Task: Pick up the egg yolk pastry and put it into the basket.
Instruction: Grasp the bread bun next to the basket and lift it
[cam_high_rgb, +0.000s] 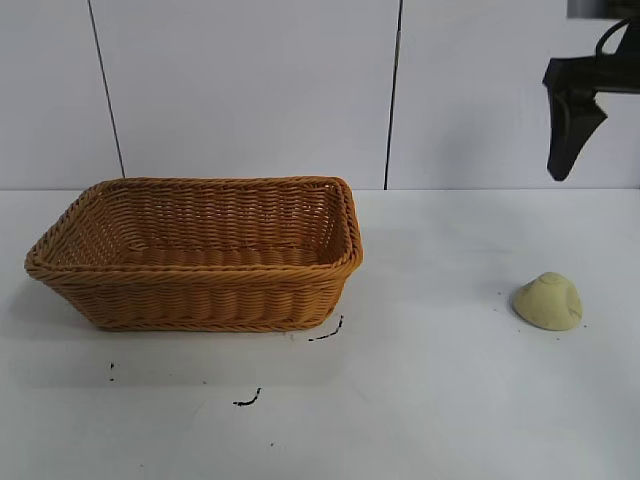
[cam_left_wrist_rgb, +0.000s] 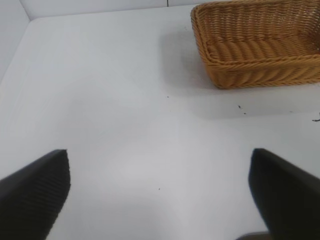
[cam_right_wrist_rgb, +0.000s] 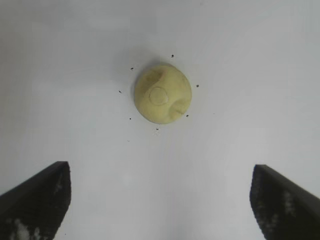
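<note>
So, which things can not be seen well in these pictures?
- Right gripper: exterior view's top-right edge cuts off its arm.
- Left gripper: absent from exterior view; left wrist view shows only fingertips.
- Basket: cropped in left wrist view.
- Egg yolk pastry: underside hidden.

I see an orange-brown woven wicker basket (cam_high_rgb: 200, 255) at the frame's left, a pale cream-yellow egg yolk pastry (cam_high_rgb: 548, 301) at lower right, a white worktop (cam_high_rgb: 440, 400) flecked with small black marks, and a black right tool (cam_high_rgb: 572, 118) at upper right.
</note>
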